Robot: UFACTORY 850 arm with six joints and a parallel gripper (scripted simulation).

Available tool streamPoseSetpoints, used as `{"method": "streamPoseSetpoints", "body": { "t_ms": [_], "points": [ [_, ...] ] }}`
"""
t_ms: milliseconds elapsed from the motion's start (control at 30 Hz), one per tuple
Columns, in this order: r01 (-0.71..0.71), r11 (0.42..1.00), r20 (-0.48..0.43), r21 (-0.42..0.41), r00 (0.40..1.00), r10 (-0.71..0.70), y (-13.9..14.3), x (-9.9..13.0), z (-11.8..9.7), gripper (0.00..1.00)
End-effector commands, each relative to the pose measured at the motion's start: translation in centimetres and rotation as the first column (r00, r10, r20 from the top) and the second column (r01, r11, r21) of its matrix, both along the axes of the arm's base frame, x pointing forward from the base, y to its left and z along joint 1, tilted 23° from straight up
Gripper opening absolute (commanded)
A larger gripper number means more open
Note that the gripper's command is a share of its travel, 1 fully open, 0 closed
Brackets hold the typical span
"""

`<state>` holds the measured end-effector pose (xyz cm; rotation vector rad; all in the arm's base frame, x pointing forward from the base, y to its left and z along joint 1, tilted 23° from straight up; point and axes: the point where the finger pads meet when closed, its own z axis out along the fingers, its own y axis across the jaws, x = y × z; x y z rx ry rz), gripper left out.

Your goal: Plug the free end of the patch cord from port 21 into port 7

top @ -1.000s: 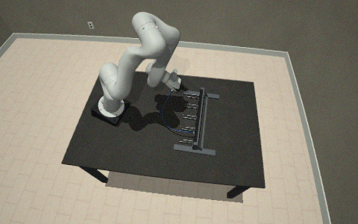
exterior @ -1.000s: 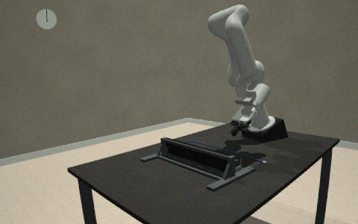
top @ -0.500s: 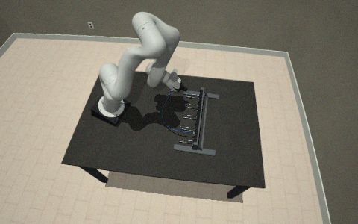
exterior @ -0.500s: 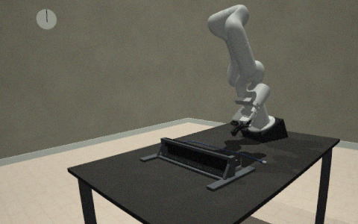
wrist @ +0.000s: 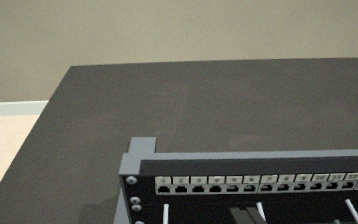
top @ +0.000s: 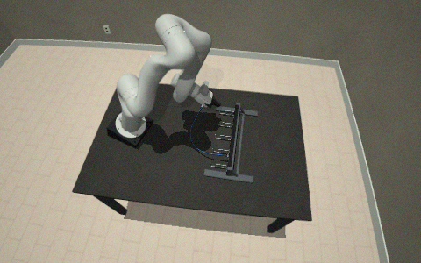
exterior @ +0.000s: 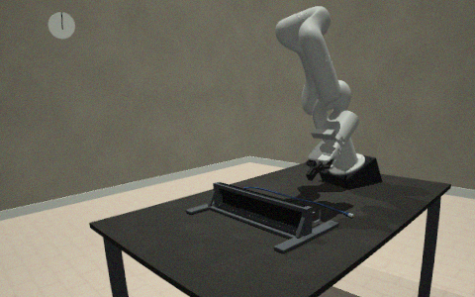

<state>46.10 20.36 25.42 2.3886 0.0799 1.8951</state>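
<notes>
The grey rack (top: pixel 234 139) stands level on the black table, and it also shows in the exterior view (exterior: pixel 264 210). A blue patch cord (top: pixel 195 131) runs from a port near the rack's right end and curves over the table. Its free plug (exterior: pixel 350 215) lies on the table near the rack's left end, apart from my fingers. My gripper (top: pixel 215 102) hovers above the table in front of the rack's left end, shut on nothing; it also shows in the exterior view (exterior: pixel 313 172). The wrist view shows the left ports, with port 7 (wrist: pixel 266 187) empty.
Several thin metal prongs (top: pixel 224 124) stick out of the rack's front toward my arm. The rack's flat feet (top: pixel 228 175) reach out at both ends. My arm's base (top: pixel 130 127) stands at the table's left side.
</notes>
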Motion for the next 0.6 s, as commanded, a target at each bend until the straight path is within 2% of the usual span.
{"method": "streamPoseSetpoints", "body": {
  "t_ms": [0,233,567],
  "points": [
    [0.000,1.000,0.001,0.001,1.000,0.000,0.0,-0.1,0.1,0.00],
    [0.000,1.000,0.001,0.001,1.000,0.000,0.1,-1.0,0.3,0.00],
    [0.000,1.000,0.001,0.001,1.000,0.000,0.2,-4.4,1.1,0.00]
  ]
}}
